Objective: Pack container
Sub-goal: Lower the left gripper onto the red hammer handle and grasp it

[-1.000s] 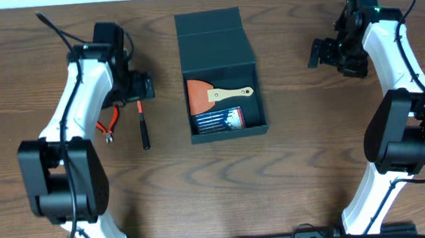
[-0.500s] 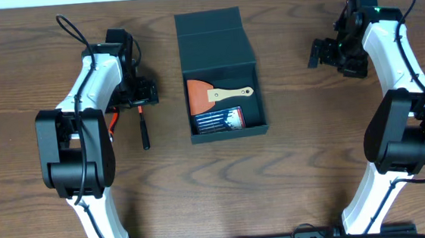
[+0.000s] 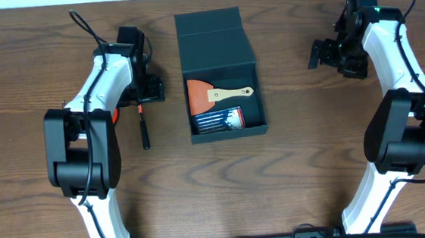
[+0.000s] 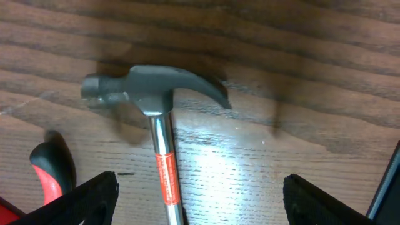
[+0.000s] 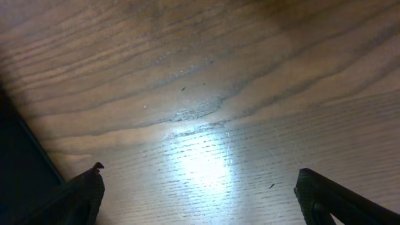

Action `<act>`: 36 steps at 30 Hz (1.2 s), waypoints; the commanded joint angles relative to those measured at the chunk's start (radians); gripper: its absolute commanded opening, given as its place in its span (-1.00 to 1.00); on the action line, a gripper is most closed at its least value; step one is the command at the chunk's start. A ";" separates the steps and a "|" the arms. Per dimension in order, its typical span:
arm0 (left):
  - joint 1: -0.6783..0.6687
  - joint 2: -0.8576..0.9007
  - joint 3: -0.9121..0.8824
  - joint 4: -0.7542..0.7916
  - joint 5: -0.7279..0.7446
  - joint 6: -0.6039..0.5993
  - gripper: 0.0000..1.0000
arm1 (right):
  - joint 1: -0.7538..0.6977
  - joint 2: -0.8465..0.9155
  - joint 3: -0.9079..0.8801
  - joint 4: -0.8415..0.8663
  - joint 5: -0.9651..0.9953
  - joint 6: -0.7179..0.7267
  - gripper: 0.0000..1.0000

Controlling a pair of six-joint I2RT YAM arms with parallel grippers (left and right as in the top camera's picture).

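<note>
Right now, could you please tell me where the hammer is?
The hammer lies on the table left of the container, with the pliers on its far side; the left wrist view shows its head just beyond the open jaws.

On the brown wood-grain desk (image 3: pixel 278 182) I see a claw hammer (image 4: pixel 150 94) lying flat. Its grey head is at 12 o'clock, and its chrome shaft with a red band runs toward 6 o'clock to a black grip. At the shaft's 9 o'clock lies a red-and-black pliers handle (image 4: pixel 53 172), near it but not touching.
</note>
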 commanded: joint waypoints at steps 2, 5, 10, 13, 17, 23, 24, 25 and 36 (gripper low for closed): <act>0.003 0.023 0.010 0.007 -0.056 -0.002 0.67 | 0.005 0.008 -0.005 -0.013 -0.008 0.018 0.99; 0.004 0.029 0.010 0.016 -0.056 -0.002 0.67 | 0.005 0.008 -0.005 -0.020 -0.008 0.018 0.98; 0.004 0.068 0.010 0.012 -0.055 -0.002 0.67 | 0.005 0.008 -0.005 -0.024 -0.008 0.019 0.98; 0.004 0.088 0.010 0.004 -0.052 -0.002 0.67 | 0.005 0.008 -0.005 -0.027 -0.008 0.019 0.98; 0.004 0.093 0.010 0.002 -0.052 -0.002 0.67 | 0.005 0.008 -0.005 -0.032 -0.008 0.018 0.98; 0.004 0.093 0.010 -0.012 -0.052 -0.018 0.52 | 0.005 0.008 -0.005 -0.032 -0.008 0.018 0.98; 0.004 0.093 0.010 -0.015 -0.052 -0.025 0.44 | 0.005 0.008 -0.005 -0.032 -0.008 0.018 0.98; 0.004 0.093 0.010 -0.018 -0.048 -0.028 0.33 | 0.005 0.008 -0.005 -0.032 -0.008 0.018 0.99; 0.004 0.093 0.010 -0.042 -0.041 -0.029 0.03 | 0.005 0.008 -0.005 -0.032 -0.008 0.018 0.98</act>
